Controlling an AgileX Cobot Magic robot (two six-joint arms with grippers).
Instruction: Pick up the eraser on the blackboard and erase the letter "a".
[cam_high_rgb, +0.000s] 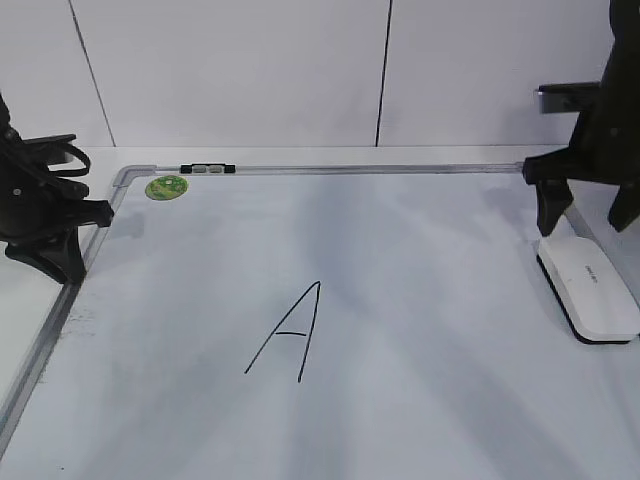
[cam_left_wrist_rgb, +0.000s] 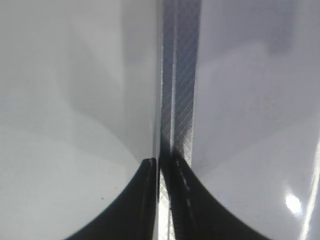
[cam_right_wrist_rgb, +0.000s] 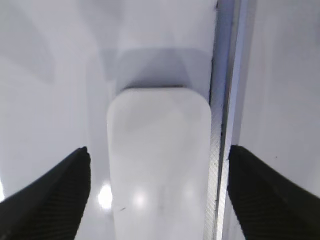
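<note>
Left gripper (cam_high_rgb: 62, 262): parked over the board's left frame rail; wrist view shows its two fingers pressed together, holding nothing.
Blackboard (cam_high_rgb: 420, 420): white surface, fills most of the counter; grey frame runs along the left and far edges.
Green sticker (cam_high_rgb: 167, 187): far-left corner of the board, just inside the frame.
Clip (cam_high_rgb: 207, 169): small black-and-silver piece on the far rail, right of the sticker.
Capital "A" (cam_high_rgb: 289, 335): centre of the board, intact.
Letter "a": drawn as that capital. Only the capital is visible.
Eraser (cam_high_rgb: 590, 287): flat on the board at the right edge, white top up, black felt down, untouched.
Right gripper (cam_right_wrist_rgb: 159, 195): spread wide, a finger on each side of the eraser, hovering above it; no contact visible.
Progress: nothing erased, eraser not lifted. Left to do: close on it, lift, carry, wipe.
Hidden: right arm cropped by the exterior frame; the board's near edge is cut off too.
</note>
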